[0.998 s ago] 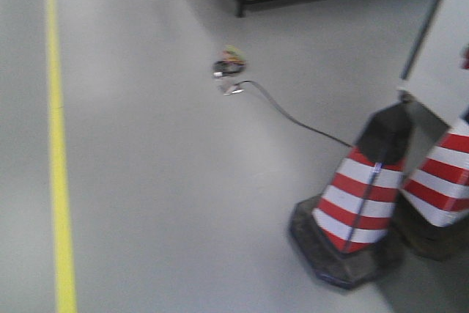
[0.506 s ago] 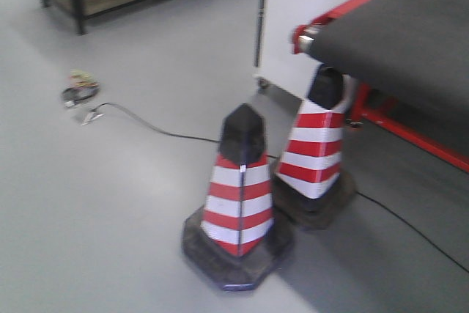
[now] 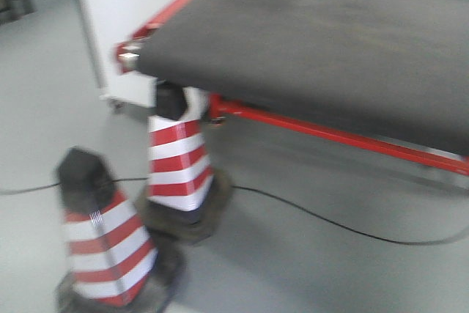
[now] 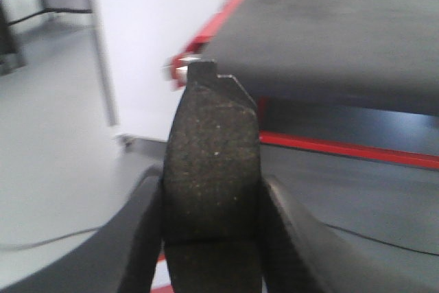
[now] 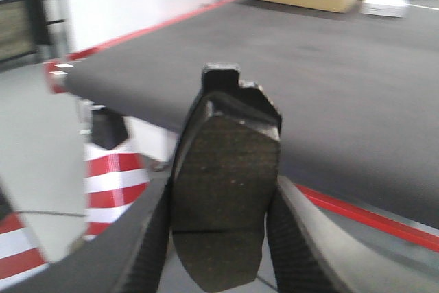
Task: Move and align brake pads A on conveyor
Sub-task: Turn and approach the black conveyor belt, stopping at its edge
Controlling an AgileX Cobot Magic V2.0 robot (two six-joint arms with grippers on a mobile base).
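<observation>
Both arms reach level toward the conveyor end edge, the left gripper clamped on one upright brake pad, the right gripper clamped on a second pad, both pads off the belt, two striped cones below.

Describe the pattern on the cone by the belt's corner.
The cone has red and white stripes, black top; front-facing view shows best.

We see the belt as matt, dark charcoal and felt-like, with a fine nap. Its frame looks like red painted metal with a slight gloss. The left pad shows a rough, grainy, speckled face. The right pad is equally coarse, on a glossy dark backing. The right fingers are matt black and finely ribbed. The floor is smooth and faintly shiny.
</observation>
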